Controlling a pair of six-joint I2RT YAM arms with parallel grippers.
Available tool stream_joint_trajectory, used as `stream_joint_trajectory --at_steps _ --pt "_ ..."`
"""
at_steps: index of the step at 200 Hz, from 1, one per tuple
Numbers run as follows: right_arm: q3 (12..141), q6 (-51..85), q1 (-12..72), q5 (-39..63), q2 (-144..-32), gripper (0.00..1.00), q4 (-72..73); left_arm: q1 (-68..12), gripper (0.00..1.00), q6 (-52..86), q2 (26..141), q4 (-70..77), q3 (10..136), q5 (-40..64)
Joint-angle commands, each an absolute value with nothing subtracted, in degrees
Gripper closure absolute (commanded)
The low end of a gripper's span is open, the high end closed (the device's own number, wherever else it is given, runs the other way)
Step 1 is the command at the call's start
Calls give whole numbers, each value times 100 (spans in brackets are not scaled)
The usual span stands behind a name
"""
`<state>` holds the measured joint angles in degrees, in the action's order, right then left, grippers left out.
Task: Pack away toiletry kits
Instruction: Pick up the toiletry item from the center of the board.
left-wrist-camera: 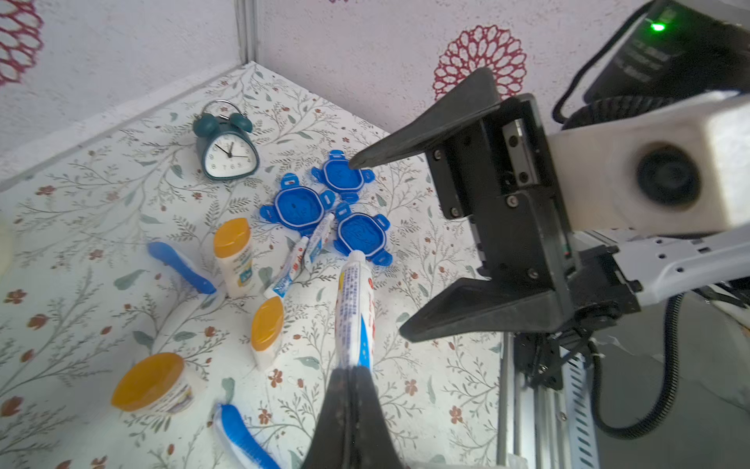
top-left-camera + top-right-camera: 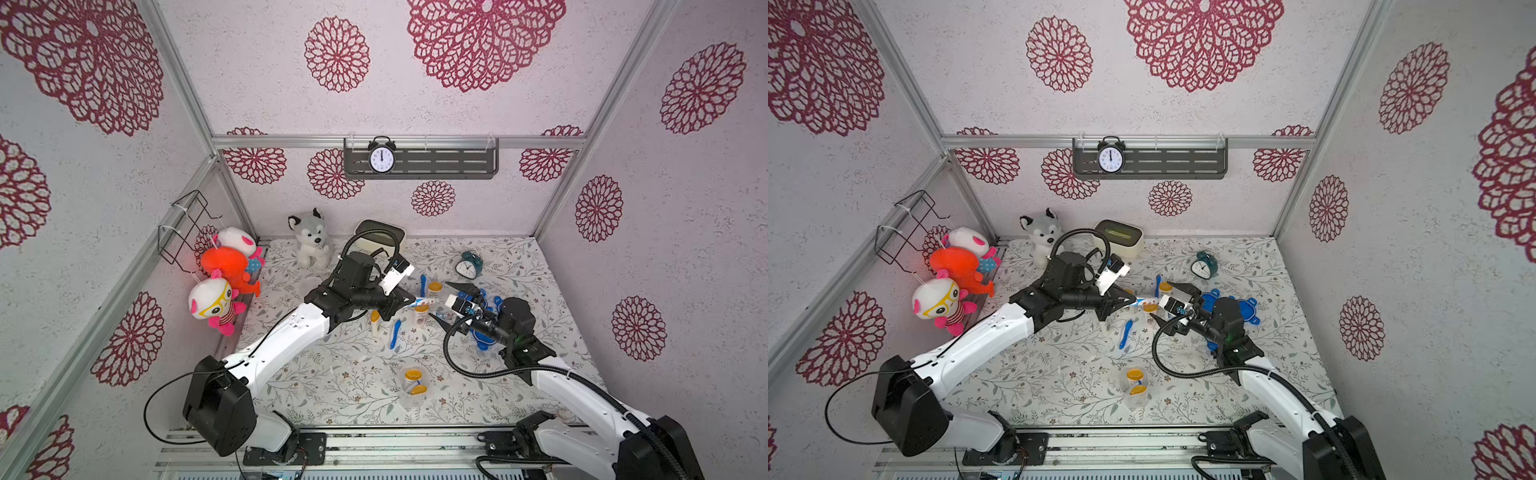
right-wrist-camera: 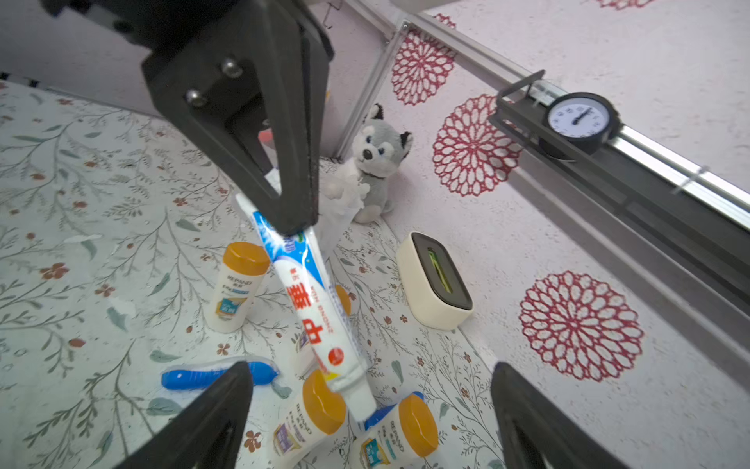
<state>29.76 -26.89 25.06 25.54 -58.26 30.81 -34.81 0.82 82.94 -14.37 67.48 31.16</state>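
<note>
The toothpaste tube (image 1: 352, 312) is pinched by its flat crimped end in the jaws of the left arm (image 2: 286, 332), which are clenched tight on it. It hangs tilted above the table (image 2: 332, 386), in front of the teal alarm clock (image 2: 469, 264) and a little to the clock's left. Its cap end points toward the jaws of the right arm (image 2: 552, 382), which stand released and wide apart on either side of the cap end without touching the tube. Under and around the tube, on the robot's side of the clock, are white bottles with orange caps (image 1: 235, 260) and two blue toothbrushes (image 1: 180, 268). One toothbrush lies just left of the clock and the other lies nearer the robot. Two more small toothpaste tubes (image 1: 290, 270) lie side by side on the table. Beside them three blue tabbed lids (image 1: 298, 205) sit clustered close in front of the clock, partly hidden under the right arm in both top views. Well in front of the clock, toward the robot, a clear plastic cup (image 2: 409, 397) shows two orange caps inside it. To the clock's left, against the back wall, are a cream tissue box (image 2: 1119, 239) and a grey husky plush (image 2: 309, 241).
</note>
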Motion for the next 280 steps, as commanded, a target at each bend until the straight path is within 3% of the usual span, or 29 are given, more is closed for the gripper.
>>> stream_joint_trajectory --at_steps 1,40,68,98,135,191,211,280 --pt "2940 -174 2493 1732 -5529 12 3811 -3429 100 354 7996 -318 6496 2593" --pt "3708 3482 2496 1832 -5893 28 3000 -3439 100 551 7827 718 6102 1514" --pt "3641 5643 2479 2136 -6270 34 4248 -3463 100 507 7774 1521 5762 1367" --pt "4097 6936 2465 2361 -6917 37 4658 -3510 100 491 7695 2122 5451 1424" --pt "4247 7790 2451 2325 -7552 54 5450 -3524 100 593 7634 2321 5369 1629" --pt "4243 8089 2443 2193 -7945 60 6348 -3526 100 704 7689 2424 5317 1719" --pt "4279 8316 2444 2235 -8184 66 6783 -3529 100 777 7747 2517 5300 1798" --pt "4430 8616 2469 2430 -8640 71 7505 -3532 100 826 7947 2505 5418 1842"
